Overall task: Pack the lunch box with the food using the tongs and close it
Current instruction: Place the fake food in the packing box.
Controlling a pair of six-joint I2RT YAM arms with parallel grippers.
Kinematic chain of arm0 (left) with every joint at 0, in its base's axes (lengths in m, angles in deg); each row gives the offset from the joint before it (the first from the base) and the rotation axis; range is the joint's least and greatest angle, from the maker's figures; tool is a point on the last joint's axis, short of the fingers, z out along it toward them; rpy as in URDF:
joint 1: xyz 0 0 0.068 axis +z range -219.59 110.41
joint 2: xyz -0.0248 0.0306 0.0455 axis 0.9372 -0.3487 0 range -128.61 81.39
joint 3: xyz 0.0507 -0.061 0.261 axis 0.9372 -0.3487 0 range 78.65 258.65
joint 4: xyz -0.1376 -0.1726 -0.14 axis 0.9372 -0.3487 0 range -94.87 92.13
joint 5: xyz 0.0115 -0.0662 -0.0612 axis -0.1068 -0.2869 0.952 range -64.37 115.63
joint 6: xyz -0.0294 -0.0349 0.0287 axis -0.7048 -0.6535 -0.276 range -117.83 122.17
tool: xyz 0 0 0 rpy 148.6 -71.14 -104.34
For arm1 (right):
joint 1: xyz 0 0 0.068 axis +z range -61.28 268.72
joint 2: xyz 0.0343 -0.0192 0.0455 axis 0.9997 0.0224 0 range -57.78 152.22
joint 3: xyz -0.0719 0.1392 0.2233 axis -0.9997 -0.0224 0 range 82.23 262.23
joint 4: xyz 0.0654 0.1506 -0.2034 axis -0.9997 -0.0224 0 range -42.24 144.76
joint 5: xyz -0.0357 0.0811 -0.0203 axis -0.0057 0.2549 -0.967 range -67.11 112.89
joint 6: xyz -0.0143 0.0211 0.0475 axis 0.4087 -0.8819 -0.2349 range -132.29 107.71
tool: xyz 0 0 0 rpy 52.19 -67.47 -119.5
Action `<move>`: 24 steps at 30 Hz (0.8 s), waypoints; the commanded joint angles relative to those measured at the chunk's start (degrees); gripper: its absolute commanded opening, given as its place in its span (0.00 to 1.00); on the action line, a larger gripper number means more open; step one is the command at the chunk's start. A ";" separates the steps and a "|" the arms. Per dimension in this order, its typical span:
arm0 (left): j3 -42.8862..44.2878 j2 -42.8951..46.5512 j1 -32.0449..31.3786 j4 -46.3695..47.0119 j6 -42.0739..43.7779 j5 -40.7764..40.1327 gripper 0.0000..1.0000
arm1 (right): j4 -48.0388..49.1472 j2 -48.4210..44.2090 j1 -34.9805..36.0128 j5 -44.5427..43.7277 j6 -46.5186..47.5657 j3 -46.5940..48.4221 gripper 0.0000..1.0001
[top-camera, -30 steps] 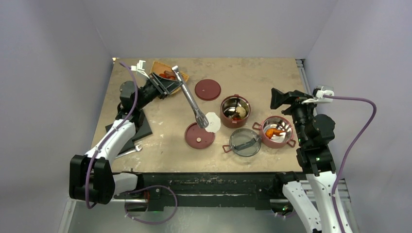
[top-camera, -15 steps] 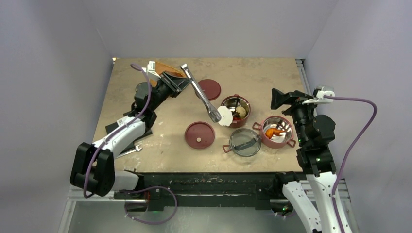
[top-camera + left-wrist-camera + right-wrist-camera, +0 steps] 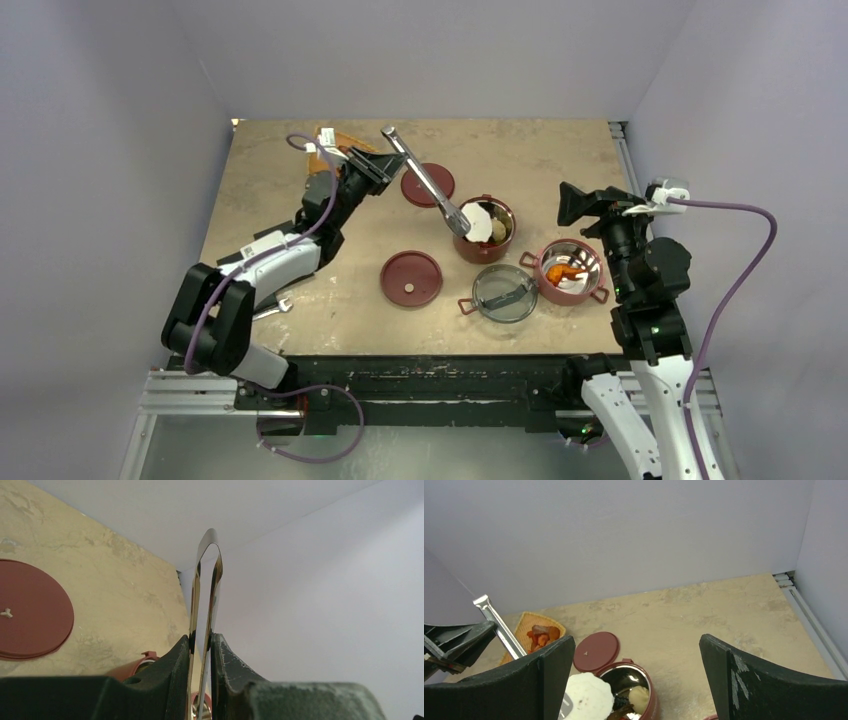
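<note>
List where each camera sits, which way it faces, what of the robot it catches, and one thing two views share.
Top external: above and behind the bases, looking down at the table; left arm and right arm show.
Left wrist: on the left arm, facing the back-right corner; its jaws, shut on the tongs, fill the bottom.
Right wrist: on the right arm, facing the back wall; its open jaws frame the bottom.
Shared: top and right wrist both show the white slice.

You'll find the slice point(image 3: 481, 222) over the left bowl point(image 3: 470, 246), the other bowl point(image 3: 565, 296) right of it, the top lid point(image 3: 505, 293) behind both, the tray point(image 3: 529, 619) back left.
</note>
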 commanded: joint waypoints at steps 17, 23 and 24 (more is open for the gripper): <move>-0.48 -9.66 -3.20 15.56 0.14 -8.20 0.00 | 0.99 -0.41 -0.01 -0.94 0.41 0.55 0.99; -1.13 -11.04 -3.54 16.69 0.59 -8.94 0.02 | 0.81 -0.58 -0.01 -1.00 0.41 0.57 0.99; -1.28 -11.16 -3.61 16.70 0.68 -9.02 0.02 | 0.86 -0.50 -0.01 -0.97 0.41 0.60 0.99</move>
